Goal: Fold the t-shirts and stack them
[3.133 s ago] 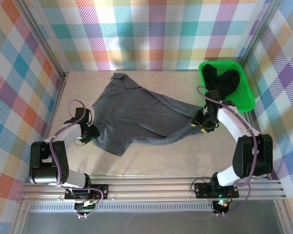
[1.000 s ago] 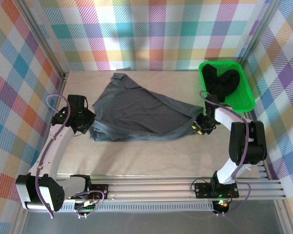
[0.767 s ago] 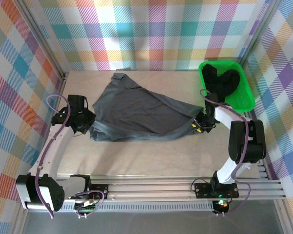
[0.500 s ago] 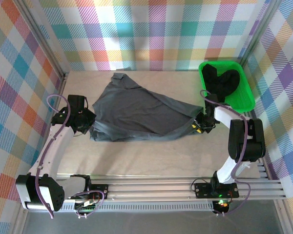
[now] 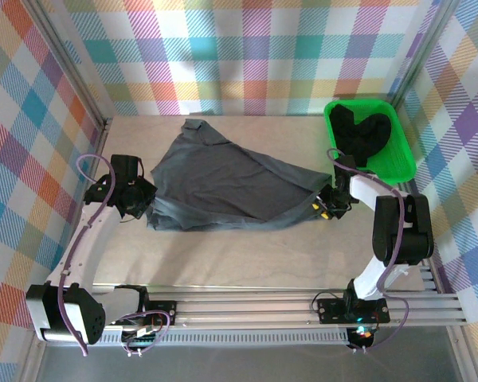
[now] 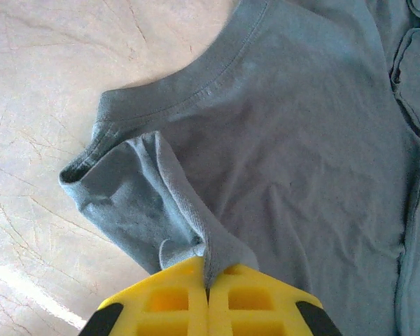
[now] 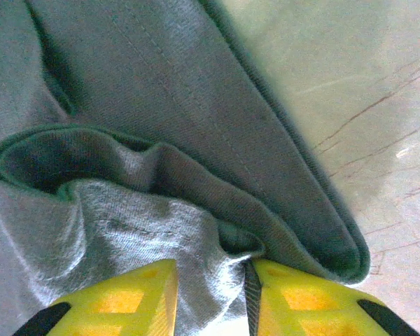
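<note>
A bunched fold of the grey t-shirt point(image 7: 147, 91) sits loose between the right gripper's point(image 7: 213, 273) parted yellow fingers point(image 7: 126, 301). Its doubled hem runs diagonally down to the right across the pale, veined worktop point(image 7: 364, 91).

White-shelled left arm point(image 5: 84, 247) with black joints, lower left; matching right arm point(image 5: 366, 189), lower right; thin purple cables point(image 5: 80, 164) looping; left gripper point(image 6: 208, 283) in moulded yellow plastic.

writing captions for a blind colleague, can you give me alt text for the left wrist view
The left end effector, yellow and shut, pinches a raised fold of a slate grey t-shirt at the bottom of the frame. The shirt lies across a pale table, with a curved stitched edge running toward the upper right.
</note>
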Available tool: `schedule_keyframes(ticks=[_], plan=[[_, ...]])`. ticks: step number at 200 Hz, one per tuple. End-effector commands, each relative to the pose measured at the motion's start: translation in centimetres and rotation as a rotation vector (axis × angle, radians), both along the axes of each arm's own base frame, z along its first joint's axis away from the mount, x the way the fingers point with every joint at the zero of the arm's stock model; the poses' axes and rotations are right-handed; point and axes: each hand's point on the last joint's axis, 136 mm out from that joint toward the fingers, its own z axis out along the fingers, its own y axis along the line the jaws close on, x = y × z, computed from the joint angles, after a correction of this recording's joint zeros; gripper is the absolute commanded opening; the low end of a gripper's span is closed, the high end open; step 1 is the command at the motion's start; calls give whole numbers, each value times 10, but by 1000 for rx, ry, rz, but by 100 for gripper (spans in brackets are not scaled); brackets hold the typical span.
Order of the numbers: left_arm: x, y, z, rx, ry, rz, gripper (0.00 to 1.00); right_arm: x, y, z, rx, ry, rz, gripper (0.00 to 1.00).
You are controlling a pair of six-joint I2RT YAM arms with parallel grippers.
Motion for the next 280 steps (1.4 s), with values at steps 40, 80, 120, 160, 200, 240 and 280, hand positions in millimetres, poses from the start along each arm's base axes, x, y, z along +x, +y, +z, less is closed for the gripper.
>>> schedule_keyframes(ticks=[40,80,120,160,200,240,280], plan=[[1,-4,-1,-2,-6,-16,0,7,1,-1,21,5,-24,29],[1,-3,0,0,-9,-14,0,6,-1,5,17,-9,-33,6],[8,-6,3,-16,-18,-18,0,15,-2,46,1,-123,-13,0],[42,-15,35,-65,-90,-25,0,38,7,127,30,-339,49,0],[104,-18,122,-124,-286,6,0,89,22,245,93,-700,125,0],[116,-7,229,-135,-534,65,0,105,25,361,109,-1028,128,0],[46,25,300,-39,-740,172,0,49,14,424,76,-1231,99,0]])
